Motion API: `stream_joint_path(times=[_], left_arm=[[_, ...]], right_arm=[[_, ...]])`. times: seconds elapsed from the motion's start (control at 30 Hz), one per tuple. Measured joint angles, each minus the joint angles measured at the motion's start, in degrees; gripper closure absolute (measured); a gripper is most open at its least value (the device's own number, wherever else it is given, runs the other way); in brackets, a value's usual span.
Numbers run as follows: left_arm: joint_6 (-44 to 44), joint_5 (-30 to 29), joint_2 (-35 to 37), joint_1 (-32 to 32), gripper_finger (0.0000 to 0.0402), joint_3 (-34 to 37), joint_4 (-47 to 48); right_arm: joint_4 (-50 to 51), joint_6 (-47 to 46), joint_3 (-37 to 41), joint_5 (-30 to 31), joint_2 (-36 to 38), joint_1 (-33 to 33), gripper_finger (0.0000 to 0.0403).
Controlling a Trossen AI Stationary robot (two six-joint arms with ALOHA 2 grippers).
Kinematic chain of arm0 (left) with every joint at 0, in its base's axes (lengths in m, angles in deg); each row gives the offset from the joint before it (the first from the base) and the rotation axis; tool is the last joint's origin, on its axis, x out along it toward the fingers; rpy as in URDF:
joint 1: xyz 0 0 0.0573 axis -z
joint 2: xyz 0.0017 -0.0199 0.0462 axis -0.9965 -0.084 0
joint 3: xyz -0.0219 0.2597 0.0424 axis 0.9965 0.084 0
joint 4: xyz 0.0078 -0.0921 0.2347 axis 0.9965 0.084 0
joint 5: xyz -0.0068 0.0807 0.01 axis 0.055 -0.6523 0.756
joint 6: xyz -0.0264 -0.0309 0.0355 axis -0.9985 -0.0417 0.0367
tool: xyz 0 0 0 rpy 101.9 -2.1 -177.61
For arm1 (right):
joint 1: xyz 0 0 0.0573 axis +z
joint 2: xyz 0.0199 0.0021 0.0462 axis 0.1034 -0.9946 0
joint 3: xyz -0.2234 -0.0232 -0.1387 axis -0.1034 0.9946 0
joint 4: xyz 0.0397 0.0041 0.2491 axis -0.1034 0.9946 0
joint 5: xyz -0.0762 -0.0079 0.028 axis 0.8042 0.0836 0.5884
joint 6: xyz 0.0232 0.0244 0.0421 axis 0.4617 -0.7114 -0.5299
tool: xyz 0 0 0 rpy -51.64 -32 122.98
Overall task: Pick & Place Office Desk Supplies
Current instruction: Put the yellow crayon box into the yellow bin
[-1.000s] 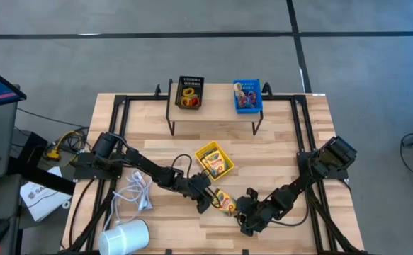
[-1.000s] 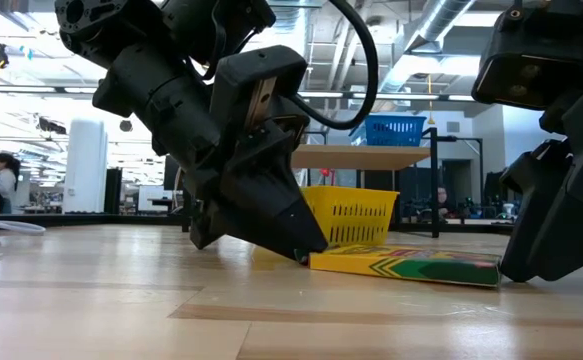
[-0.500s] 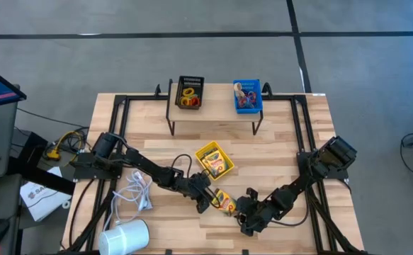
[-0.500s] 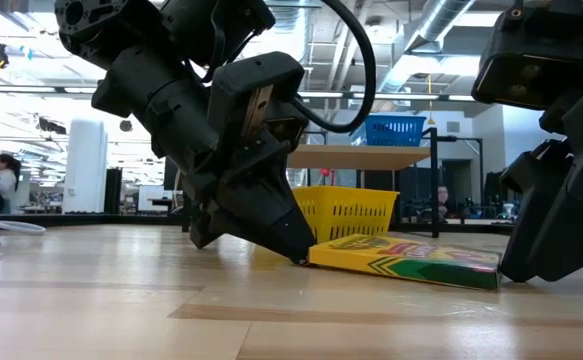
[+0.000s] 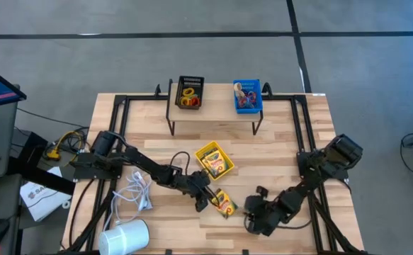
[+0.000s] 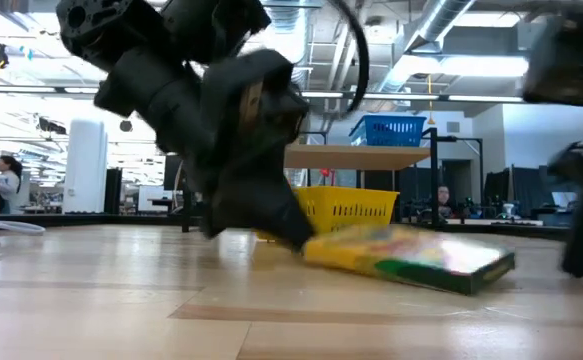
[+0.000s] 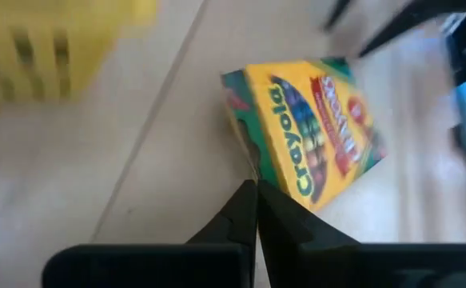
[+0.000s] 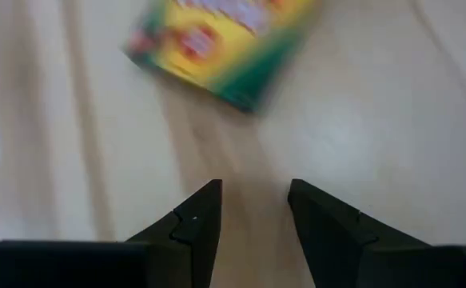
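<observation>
Currently: wooden tabletop (image 5: 277, 142) carries a small raised shelf (image 5: 213, 113) at the far edge, with a black bin (image 5: 190, 92) and a blue bin (image 5: 248, 96) on it, both holding coloured rings. Yellow bin (image 5: 215, 160) sits mid-tabletop with a crayon box inside. White cylinder (image 5: 126, 236) and white coiled cable (image 5: 137, 190) lie near the left front corner.

Left gripper (image 5: 205, 202) is down at the tabletop, fingers together, tips right at the near corner of the loose crayon box (image 5: 224, 204); in the left wrist view the fingers (image 7: 244, 216) meet in a point touching the box's edge. Whether they pinch anything, I can't tell. Low view shows the box tilted, one end lifted off the wood.

Right gripper (image 5: 257, 221) sits just beside the box, apart from it, fingers (image 8: 197, 220) spread, nothing between them.
</observation>
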Motion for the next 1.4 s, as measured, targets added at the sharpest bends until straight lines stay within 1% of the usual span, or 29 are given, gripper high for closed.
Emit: stream_joint_path(times=[0.13,0.23,0.3,0.4,0.5,0.57,0.7,0.9,1.0,1.07,1.13,1.27,1.4], left_arm=[[2.4,-0.6,3.2,-0.8,0.0401,-0.3,-1.5],[3.8,-0.9,4.7,-1.5,0.0401,-0.3,-1.2],[4.7,-0.9,6.1,-1.9,0.0401,-0.3,-2.0],[5.8,-0.9,8.0,-2.9,0.0401,-0.4,-1.7],[6.7,0.4,9.7,-4.5,0.0401,-0.3,-0.7],[7.7,1.2,11.7,-5.8,0.0401,-0.4,1.5],[9.1,0.3,15.7,-8.2,0.0401,-0.3,9.3],[11.9,-0.4,22.6,-9.9,0.0402,-0.5,9.5],[12.0,-0.5,25.3,-11.0,0.0402,-0.5,13.1],[11.0,-0.5,25.9,-12.0,0.0402,-0.6,16.2],[10.6,-0.7,25.5,-12.5,0.0402,-0.5,17.4],[10.5,-0.3,24.1,-12.3,0.0402,-0.5,16.3],[9.0,1.8,23.0,-12.2,0.0401,-0.5,15.8]], right_arm=[[9.5,-6.1,0.3,2.2,3.3,2.5,0.0253],[13.5,-10.0,0.2,4.7,4.2,3.6,0.0253],[15.1,-11.5,0.2,5.2,4.0,4.0,0.0253],[15.0,-12.0,0.2,5.5,3.6,4.0,0.0253],[14.6,-12.0,0.1,6.3,3.7,3.7,0.0253],[14.5,-12.0,0.1,6.7,3.7,3.7,0.0253],[14.4,-11.8,0.1,7.2,3.7,3.7,0.0253],[14.4,-11.5,0.0,7.3,3.8,3.7,0.0253],[14.4,-11.4,0.0,7.5,3.8,3.7,0.0253],[14.2,-11.4,0.0,7.6,3.8,3.7,0.0253],[14.2,-11.4,0.0,7.8,3.8,3.7,0.0253],[14.0,-11.4,0.0,8.6,3.9,3.7,0.0253],[14.0,-11.4,-0.1,8.6,3.9,3.7,0.0253]])
